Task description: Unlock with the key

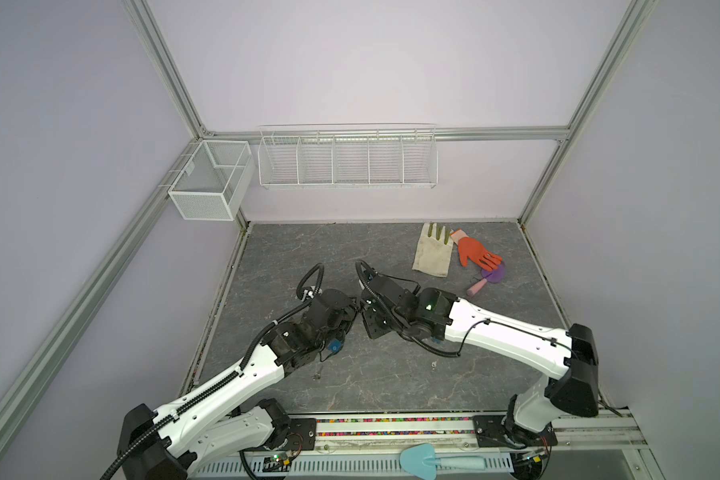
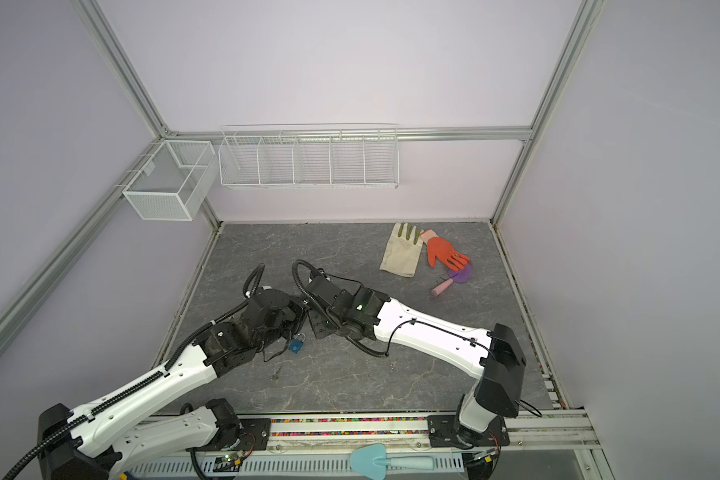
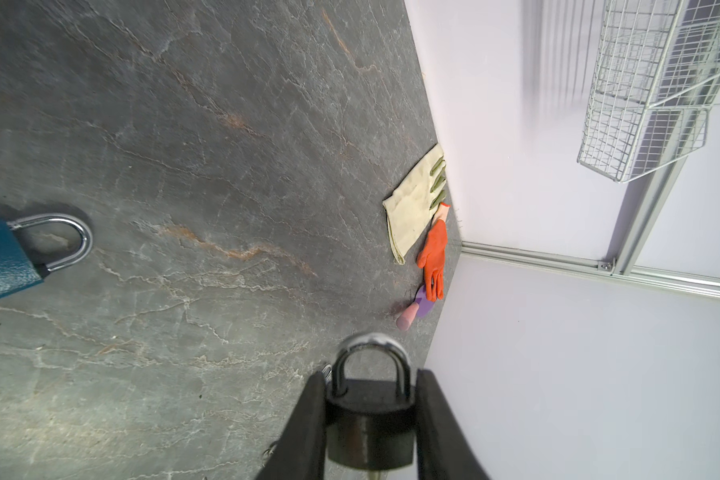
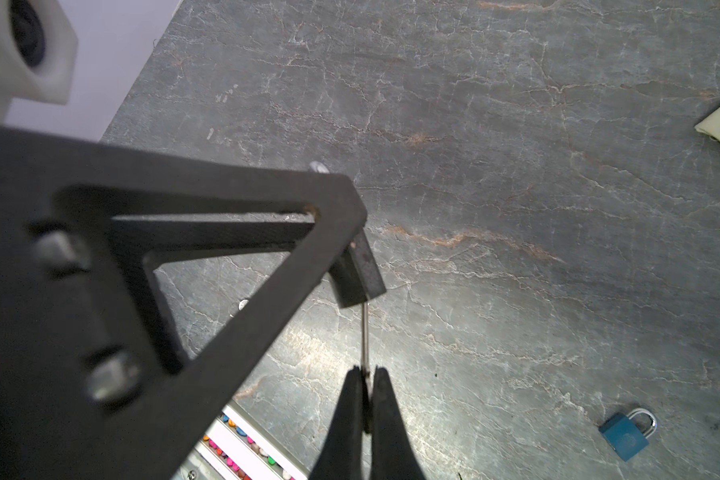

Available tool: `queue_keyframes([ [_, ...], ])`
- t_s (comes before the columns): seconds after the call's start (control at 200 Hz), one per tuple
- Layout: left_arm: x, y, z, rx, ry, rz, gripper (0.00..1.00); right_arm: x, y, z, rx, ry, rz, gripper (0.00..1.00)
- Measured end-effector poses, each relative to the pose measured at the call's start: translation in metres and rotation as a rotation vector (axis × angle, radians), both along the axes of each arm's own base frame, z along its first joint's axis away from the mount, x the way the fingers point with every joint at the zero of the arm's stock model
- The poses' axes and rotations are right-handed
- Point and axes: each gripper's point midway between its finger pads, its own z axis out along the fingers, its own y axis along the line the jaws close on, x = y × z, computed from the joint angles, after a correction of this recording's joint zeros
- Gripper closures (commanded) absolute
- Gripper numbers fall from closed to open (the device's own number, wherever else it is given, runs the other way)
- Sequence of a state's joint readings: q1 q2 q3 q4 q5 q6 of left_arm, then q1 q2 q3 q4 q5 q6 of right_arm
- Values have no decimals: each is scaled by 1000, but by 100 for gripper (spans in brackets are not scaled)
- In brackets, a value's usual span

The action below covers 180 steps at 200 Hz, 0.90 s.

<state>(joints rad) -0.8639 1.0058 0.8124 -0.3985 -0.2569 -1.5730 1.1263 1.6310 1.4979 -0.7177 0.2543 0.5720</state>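
Above the middle of the surface (image 1: 391,374), the left gripper (image 3: 371,376) has its jaws pinching a black padlock (image 3: 371,428) by its sides, while the right gripper (image 4: 366,372), jaws pressed onto the key (image 4: 365,332), holds its tip at the padlock's base, with a blue padlock (image 2: 296,345) lying nearby.

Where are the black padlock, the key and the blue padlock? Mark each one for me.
black padlock (image 3: 371,432): left wrist view, middle of its dark body.
key (image 4: 365,332): right wrist view, on its thin metal shaft.
blue padlock (image 4: 623,437): right wrist view, middle of its blue body.
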Motion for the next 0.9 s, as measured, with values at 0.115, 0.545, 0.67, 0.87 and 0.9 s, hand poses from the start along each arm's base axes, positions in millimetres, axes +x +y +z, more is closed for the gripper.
queue_keyframes([
  [0.115, 0, 0, 1, -5, -1, 2, 100, 1, 0, 1, 22, 26, -5, 94],
  [0.545, -3, 5, 20, -58, -40, 2, 100, 3, 2, 16, 47, -31, 60, 93],
  [0.67, -4, 5, 23, -67, -46, -1, 100, 1, 1, 20, 41, -66, 98, 94],
  [0.87, -5, 4, 23, -65, -46, -13, 100, 0, -1, 19, 31, -89, 134, 94],
  [0.9, -6, 4, 23, -64, -47, -16, 100, -1, -2, 20, 32, -92, 137, 94],
])
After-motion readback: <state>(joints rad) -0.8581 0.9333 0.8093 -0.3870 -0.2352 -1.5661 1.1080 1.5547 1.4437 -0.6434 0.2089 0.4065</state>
